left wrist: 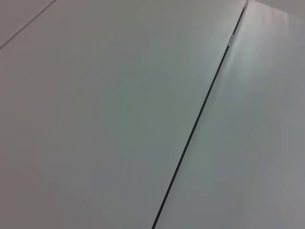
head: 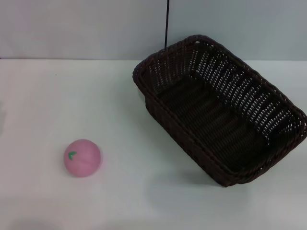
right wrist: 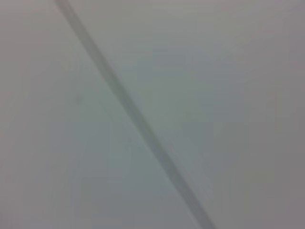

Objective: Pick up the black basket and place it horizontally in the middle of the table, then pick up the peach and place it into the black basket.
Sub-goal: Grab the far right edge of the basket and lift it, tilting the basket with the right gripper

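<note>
The black basket (head: pixel 220 112) is a large dark woven basket on the right half of the white table (head: pixel 124 196). It lies at a slant, one short end toward the back middle and the other toward the right edge. It is empty. The peach (head: pixel 82 157) is a small pink ball with a green leaf mark, at the front left, well apart from the basket. Neither gripper shows in any view. Both wrist views show only plain pale surfaces crossed by a dark line.
A pale wall (head: pixel 81 28) runs behind the table, with a thin dark vertical line (head: pixel 167 24) above the basket's far end. Bare tabletop lies between the peach and the basket and along the front edge.
</note>
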`<action>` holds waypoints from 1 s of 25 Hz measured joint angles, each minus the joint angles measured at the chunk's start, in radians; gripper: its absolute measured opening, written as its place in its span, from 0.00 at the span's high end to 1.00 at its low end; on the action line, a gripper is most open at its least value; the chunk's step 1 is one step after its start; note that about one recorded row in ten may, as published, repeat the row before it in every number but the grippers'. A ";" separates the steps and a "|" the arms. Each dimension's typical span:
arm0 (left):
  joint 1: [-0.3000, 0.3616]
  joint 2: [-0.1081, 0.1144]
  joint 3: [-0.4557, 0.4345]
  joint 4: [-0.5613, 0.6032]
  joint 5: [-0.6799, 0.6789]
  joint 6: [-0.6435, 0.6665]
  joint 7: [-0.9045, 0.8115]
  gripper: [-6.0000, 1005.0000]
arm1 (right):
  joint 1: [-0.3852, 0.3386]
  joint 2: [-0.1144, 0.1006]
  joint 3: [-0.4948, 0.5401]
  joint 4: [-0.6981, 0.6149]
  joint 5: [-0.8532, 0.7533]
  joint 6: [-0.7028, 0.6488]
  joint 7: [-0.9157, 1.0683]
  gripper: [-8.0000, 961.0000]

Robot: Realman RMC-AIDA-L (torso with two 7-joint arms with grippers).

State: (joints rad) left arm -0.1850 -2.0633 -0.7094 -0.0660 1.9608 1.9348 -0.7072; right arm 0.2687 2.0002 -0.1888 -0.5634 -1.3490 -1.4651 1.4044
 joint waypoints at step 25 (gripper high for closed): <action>0.006 -0.005 0.048 0.000 0.014 -0.019 0.000 0.27 | 0.372 -0.141 -0.374 -0.560 -0.845 -0.372 0.708 0.22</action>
State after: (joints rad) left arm -0.1795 -2.0678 -0.6618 -0.0660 1.9743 1.9154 -0.7072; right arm 0.6404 1.8588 -0.5624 -1.1230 -2.1938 -1.8367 2.1123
